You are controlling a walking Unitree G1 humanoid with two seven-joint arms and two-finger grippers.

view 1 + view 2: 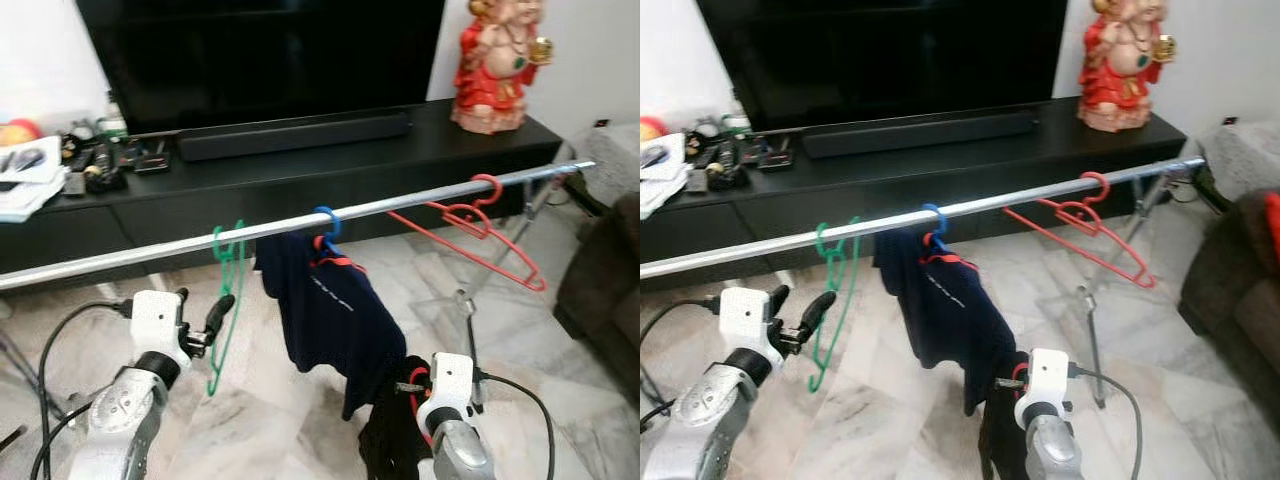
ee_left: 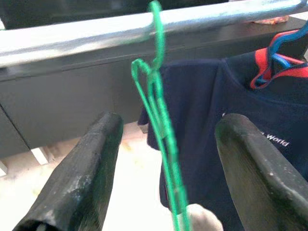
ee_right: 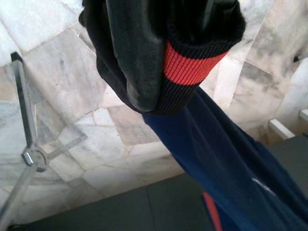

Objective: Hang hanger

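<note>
Below the rail, the raised left gripper spreads its fingers around the green hanger; right fingers are closed on the dark cuff.

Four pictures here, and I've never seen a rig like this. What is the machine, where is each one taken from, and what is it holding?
This is a humanoid robot with two silver arms, each ending in two black fingers. The two wide pictures come from its head, looking down at a metal rail before a black TV cabinet. On the rail hang a green hanger, a blue hanger carrying a navy shirt, and a red hanger.

The other two pictures come from cameras on the wrists. The left gripper is open, its fingers either side of the green hanger, not touching it. The right gripper is shut on the shirt's sleeve, a dark cuff with a red stripe.
</note>
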